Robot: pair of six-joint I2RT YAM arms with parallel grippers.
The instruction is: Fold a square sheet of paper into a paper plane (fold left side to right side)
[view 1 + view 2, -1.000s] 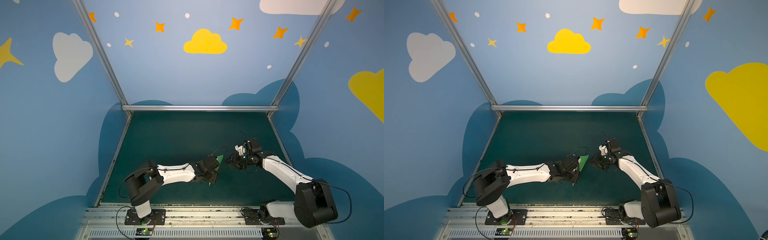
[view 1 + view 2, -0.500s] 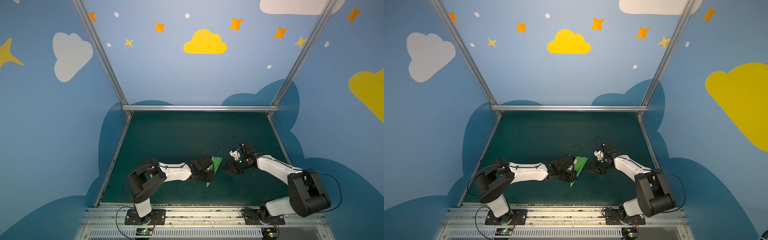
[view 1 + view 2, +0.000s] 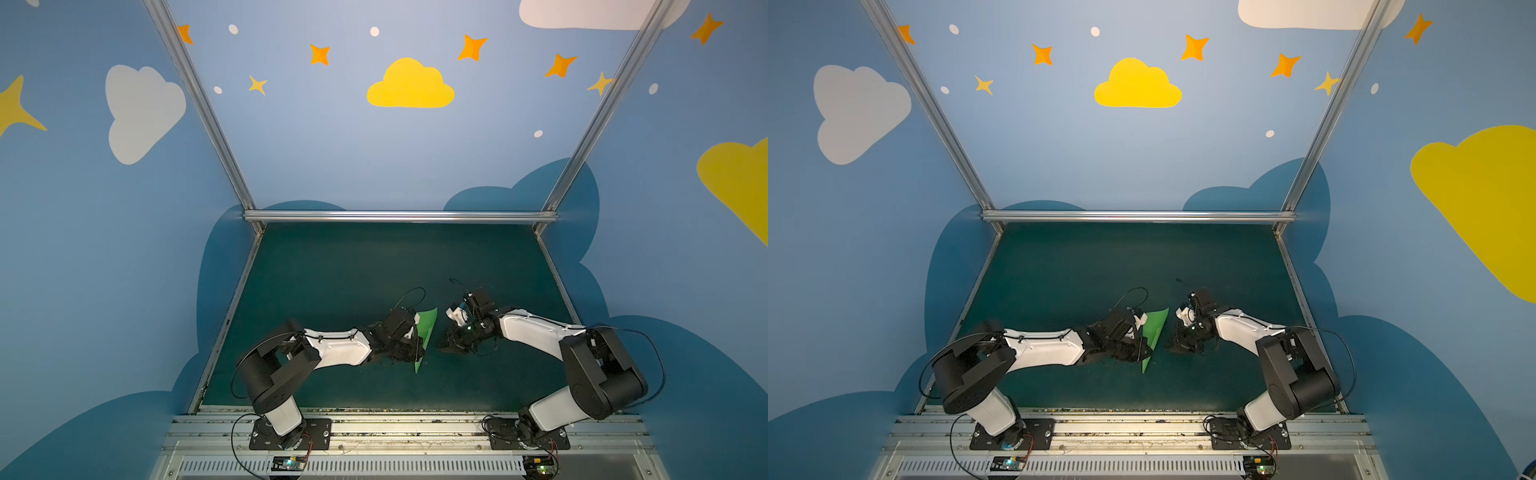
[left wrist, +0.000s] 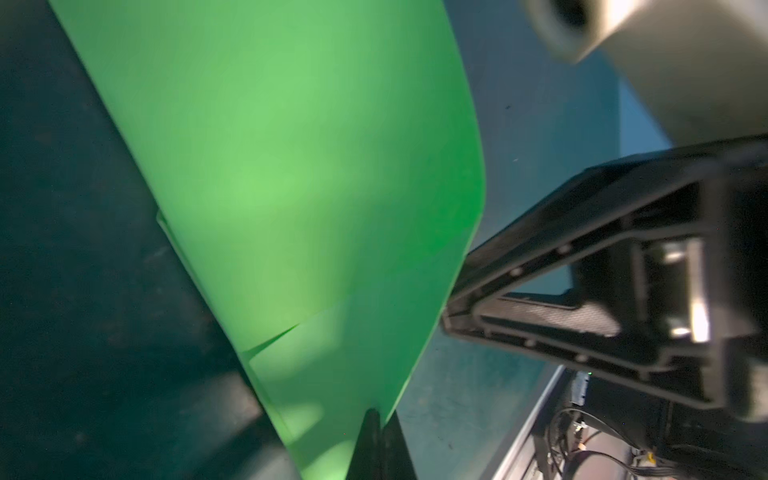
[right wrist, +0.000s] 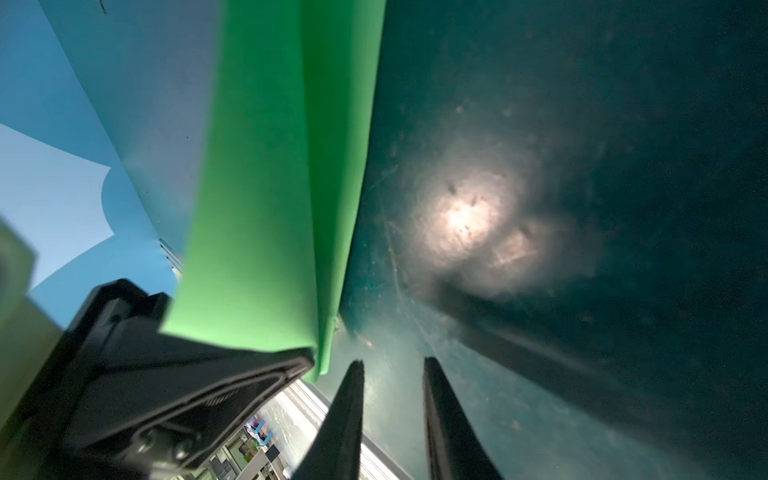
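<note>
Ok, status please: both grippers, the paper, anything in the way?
Left gripper shut on the paper plane. Right gripper open, empty, beside it. Nothing seen between them.

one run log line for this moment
left pincer: shut on paper plane | right pincer: open, empty, beside plane, not touching

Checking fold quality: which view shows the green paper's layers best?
Right wrist view: the paper plane shows stacked layers and a crease close up. Left wrist view shows one broad face with a flap edge; both top views show a small sliver.
</note>
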